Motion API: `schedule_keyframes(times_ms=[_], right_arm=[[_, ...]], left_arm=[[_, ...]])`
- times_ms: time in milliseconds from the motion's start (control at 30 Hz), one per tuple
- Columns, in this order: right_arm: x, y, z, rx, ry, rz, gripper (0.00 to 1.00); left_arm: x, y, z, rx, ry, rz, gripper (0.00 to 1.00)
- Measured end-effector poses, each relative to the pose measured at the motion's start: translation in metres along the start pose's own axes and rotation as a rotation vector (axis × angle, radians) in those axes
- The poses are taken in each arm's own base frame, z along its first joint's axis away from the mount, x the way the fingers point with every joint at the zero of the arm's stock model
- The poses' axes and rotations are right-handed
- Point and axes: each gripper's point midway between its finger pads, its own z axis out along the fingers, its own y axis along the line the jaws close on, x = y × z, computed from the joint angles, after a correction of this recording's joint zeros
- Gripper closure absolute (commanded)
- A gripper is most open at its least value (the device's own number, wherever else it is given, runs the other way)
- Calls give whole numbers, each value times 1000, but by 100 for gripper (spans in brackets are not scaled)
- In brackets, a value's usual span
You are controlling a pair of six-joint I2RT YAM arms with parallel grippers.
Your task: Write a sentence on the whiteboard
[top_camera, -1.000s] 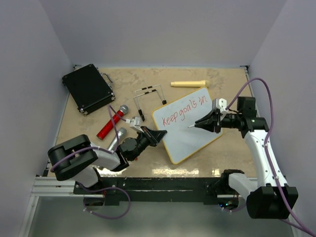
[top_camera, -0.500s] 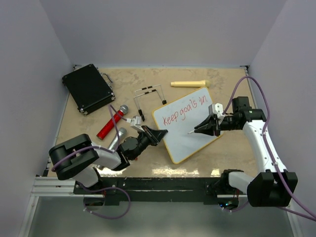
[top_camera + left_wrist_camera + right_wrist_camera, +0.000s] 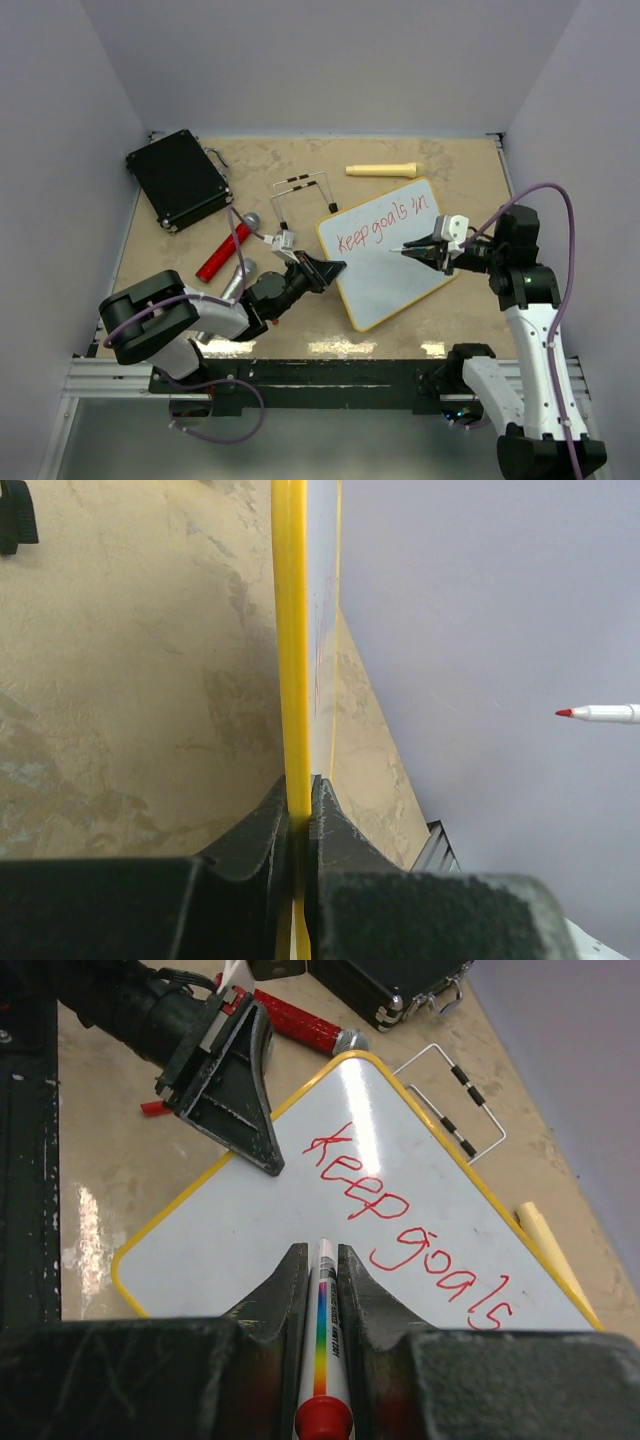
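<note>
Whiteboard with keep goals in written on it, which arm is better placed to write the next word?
Right: the right gripper holds the marker, tip hovering just below the sentence; the left gripper is clamped on the yellow edge of the whiteboard.

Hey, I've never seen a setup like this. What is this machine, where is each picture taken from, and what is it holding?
These are two robot arms bolted at the near edge of a table. The wide picture looks down from above and behind them. The other two come from a camera on each wrist, so each shows that arm's own fingers.

The left gripper is shut on the yellow edge of the whiteboard. The right gripper is shut on a marker, whose red tip looks just off the board. The red words read "Keep goals in".

Also on the table are a black case, a red microphone, a wire frame and a cream cylinder.
</note>
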Motion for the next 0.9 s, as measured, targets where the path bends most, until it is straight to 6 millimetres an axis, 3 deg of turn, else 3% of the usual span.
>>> schedule_keyframes(times_ms=[100,367,667,900], right_arm=[[3,-2,5,-11,-19,52,100],[38,1,16,-90,30,127,100],[32,27,28,-190,-1,53,100],[22,31,38,-197,-9,29,100]], left_arm=[[2,-4,2,12,18,5,100],[12,-5,4,37,49,-2,100],[12,-2,6,25,37,-28,100],[12,-2,8,22,31,-28,100]])
